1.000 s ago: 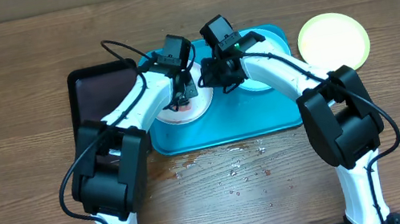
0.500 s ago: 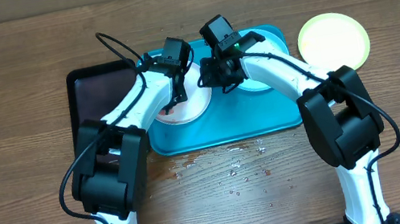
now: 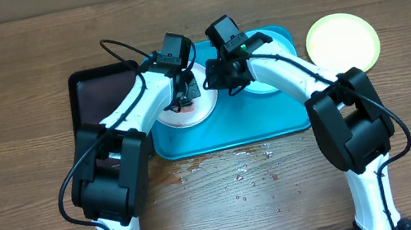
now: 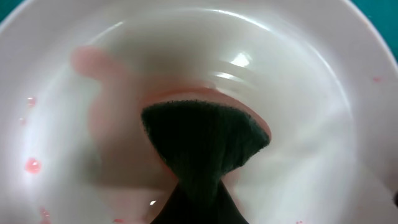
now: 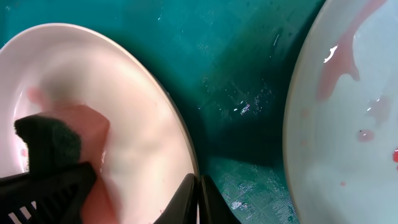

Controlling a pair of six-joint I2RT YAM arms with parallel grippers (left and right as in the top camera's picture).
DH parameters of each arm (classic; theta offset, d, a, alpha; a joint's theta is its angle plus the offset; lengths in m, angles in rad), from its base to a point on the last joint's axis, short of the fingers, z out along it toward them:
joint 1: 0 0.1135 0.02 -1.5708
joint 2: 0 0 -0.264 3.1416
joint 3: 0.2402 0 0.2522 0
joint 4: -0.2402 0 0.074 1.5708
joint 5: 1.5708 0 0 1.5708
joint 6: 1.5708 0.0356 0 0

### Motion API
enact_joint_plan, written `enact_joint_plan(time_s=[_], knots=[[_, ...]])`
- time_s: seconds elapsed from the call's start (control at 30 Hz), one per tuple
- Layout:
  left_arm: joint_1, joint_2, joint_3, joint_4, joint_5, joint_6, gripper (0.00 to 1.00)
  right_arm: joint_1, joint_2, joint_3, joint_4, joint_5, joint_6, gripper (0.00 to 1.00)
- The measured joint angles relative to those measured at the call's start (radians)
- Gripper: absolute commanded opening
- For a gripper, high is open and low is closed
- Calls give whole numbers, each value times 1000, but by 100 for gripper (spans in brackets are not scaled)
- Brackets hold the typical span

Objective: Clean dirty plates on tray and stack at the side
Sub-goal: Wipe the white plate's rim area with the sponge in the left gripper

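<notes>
Overhead: the left claw (image 3: 182, 94) is down on the white plate (image 3: 203, 110) at the left end of the tray (image 3: 233, 131). The yellow-green plate (image 3: 342, 40) lies on the worktop (image 3: 7, 81), beside the tray.

Left wrist: the claw is clamped on a dark sponge (image 4: 202, 143), pressed into a pink smear.

Right wrist: the right claw (image 5: 198, 183) is closed at the white plate's rim; whether it pinches the rim is unclear. The smeared mint plate (image 5: 348, 124) lies nearby.

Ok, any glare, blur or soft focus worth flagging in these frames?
Overhead: sharp, though the yellow-green plate is blown out almost white. Left wrist: the sponge is fairly crisp, the white plate around it soft, with glare streaks. Right wrist: the white plate's sponge side is blurred; the mint plate and wet tray glint.
</notes>
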Motion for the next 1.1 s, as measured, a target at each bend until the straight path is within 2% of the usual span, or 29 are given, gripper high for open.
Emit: enact_joint_plan(time_s=[0.4,0.87,1.1], knots=[[0,21,10,43,28,23,4,0,0,0,-2,0,0,4],[-1,26,38,-124,-136,24,4,0,0,0,-3,0,0,4],[9,26,44,-183,-97,25,4,0,0,0,-6,0,0,4]])
